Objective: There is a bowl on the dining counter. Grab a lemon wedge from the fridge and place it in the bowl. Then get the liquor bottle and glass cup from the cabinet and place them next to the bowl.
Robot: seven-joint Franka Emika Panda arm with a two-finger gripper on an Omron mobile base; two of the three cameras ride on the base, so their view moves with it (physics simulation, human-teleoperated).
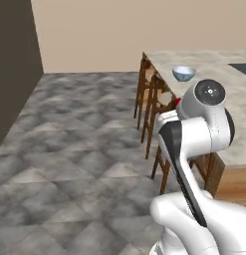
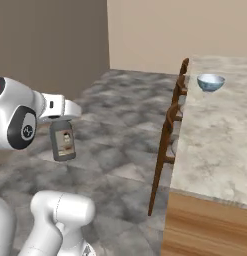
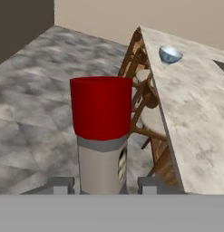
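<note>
Nearest the hand camera, the pincer (image 3: 104,183) is closed on the bottle (image 3: 102,149), one grey finger on each side of its neck, the red cap (image 3: 102,108) standing up large between them. The right base view shows what that view hides: the bottle's (image 2: 63,140) dark grey body hanging below the white hand, held in the air over the floor (image 2: 110,145), well short of the table (image 2: 215,135). Its front carries a label with a small figure on it; any writing there is too small to read. In the left base view the arm's white links cover the bottle, and just a spot of red shows at their edge.

Beyond the bottle, wooden stools (image 3: 140,86) stand in a row along the table's left side, seen in all three views.

Farther on, the bowl (image 1: 184,73) sits on the table (image 1: 234,99) near its far end, close to the stool-side edge (image 2: 210,82) (image 3: 170,55). Whether anything lies inside it, I cannot tell. A dark corner at the table's right edge shows in the left base and hand views.
</note>
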